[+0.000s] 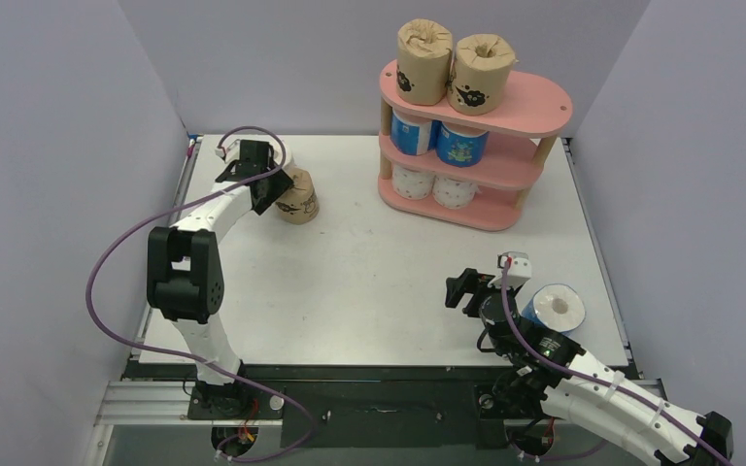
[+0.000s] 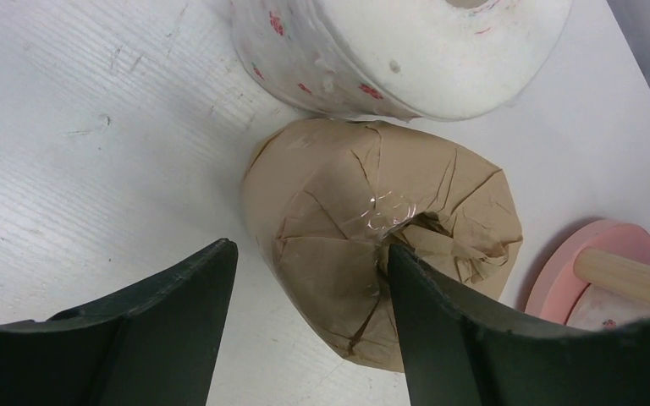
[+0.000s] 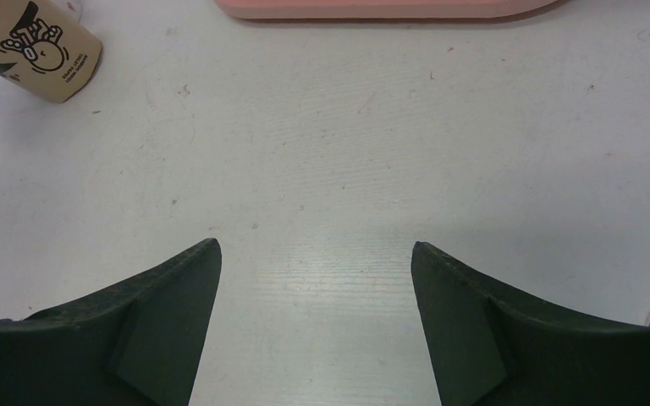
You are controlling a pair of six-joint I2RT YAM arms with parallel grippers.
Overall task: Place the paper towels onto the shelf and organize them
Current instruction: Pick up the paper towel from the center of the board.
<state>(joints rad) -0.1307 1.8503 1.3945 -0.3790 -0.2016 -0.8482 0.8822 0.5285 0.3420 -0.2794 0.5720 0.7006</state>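
A white tabletop [image 1: 369, 262] carries a pink three-tier shelf with light wooden posts [image 1: 534, 102]. It stands well ahead of the right gripper [image 1: 466, 288] and far to the right of the left gripper [image 1: 270, 189], holding two brown wrapped rolls [image 1: 423, 63] on top, two blue patterned rolls [image 1: 461, 146] in the middle and two white rolls [image 1: 454, 191] at the bottom. The left gripper is spread around a brown paper-wrapped roll with black drawings [image 2: 372, 211], one finger touching it and the other just clear, with a white pink-dotted roll [image 2: 389, 51] just beyond, while the right gripper hangs released above the tabletop with a blue roll [image 1: 556, 309] just to its right.
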